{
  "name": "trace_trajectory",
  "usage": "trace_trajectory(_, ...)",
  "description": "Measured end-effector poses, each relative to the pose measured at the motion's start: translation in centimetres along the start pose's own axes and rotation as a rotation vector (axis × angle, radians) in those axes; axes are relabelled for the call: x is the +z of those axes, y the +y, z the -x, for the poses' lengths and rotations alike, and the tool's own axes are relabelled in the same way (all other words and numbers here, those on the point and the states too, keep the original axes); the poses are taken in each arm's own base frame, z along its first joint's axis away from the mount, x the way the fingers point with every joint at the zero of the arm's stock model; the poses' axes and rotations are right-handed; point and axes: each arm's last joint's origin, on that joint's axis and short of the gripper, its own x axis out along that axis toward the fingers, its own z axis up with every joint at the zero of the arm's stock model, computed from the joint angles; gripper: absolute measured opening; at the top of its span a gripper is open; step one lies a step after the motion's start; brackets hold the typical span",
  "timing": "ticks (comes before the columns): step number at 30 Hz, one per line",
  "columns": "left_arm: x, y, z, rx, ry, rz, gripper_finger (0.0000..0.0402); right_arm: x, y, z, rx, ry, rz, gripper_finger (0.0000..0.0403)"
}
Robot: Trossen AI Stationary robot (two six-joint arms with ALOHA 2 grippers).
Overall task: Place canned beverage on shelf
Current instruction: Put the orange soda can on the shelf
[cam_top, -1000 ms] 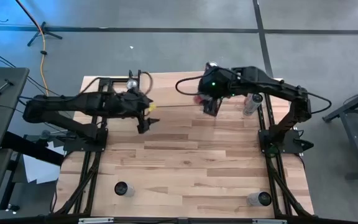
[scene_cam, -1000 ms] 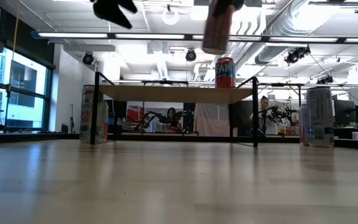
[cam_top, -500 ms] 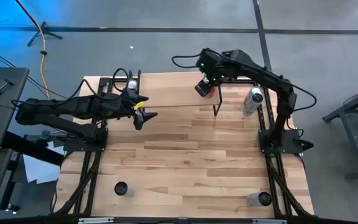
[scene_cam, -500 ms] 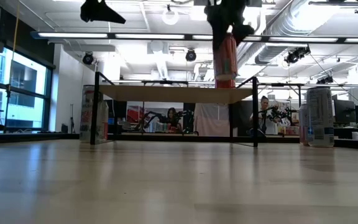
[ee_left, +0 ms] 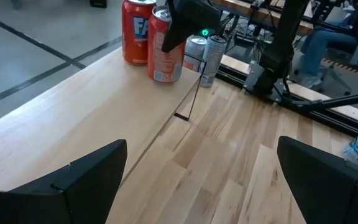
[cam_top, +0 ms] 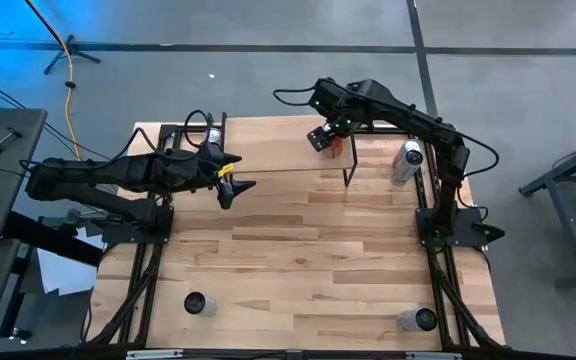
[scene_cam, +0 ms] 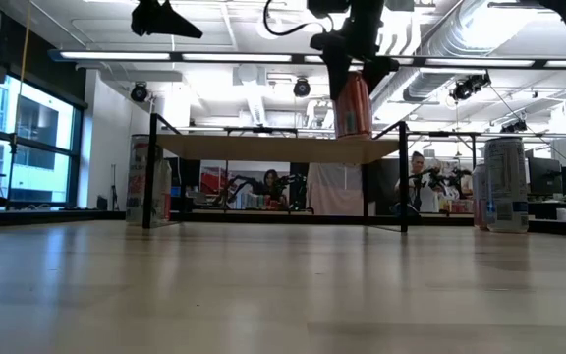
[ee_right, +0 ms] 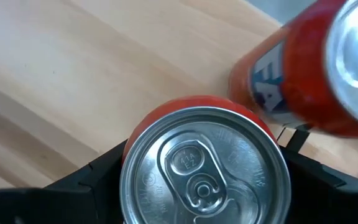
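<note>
Standing on shelf (ee_left: 73, 118), orange can (ee_right: 204, 165) between right jaws.

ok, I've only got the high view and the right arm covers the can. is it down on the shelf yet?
Observer: Low view puts the orange can's base level with the shelf top. The right gripper grips its upper end.
Operator: Anything else up there?
Observer: Yes. The left wrist view shows a second red can standing on the shelf right beside it.
Operator: Left gripper?
Observer: The left gripper is open, with nothing between its fingers.
</note>
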Motion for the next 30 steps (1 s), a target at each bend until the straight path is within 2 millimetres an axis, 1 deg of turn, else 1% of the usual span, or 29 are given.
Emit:
trace_trajectory(8,0.00,0.00,0.00,0.000,0.000,-0.010,0.0376,0.23,0.13,0.01,0.013,-0.023,-0.044,0.0317)
trace_trajectory(17,-0.01,0.00,0.00,0.000,0.001,-0.011,0.0376,0.25,0.16,0.01,0.020,-0.024,-0.044,0.0321)
trace_trajectory(19,-0.01,0.00,0.00,0.000,0.001,-0.011,0.0376,0.37,0.25,0.01,0.036,-0.032,-0.001,0.0321)
trace_trajectory(25,-0.01,0.00,0.00,0.000,0.001,-0.010,0.0376,0.57,0.41,0.02,0.053,-0.056,0.213,0.0322)
trace_trajectory(28,-0.01,0.00,0.00,-0.001,0.001,-0.010,0.0376,0.55,0.56,0.03,0.115,-0.044,0.329,0.0322)
trace_trajectory(30,-0.01,0.00,0.00,-0.001,0.001,-0.005,0.0376,0.49,0.65,0.04,0.152,-0.033,0.374,0.0322)
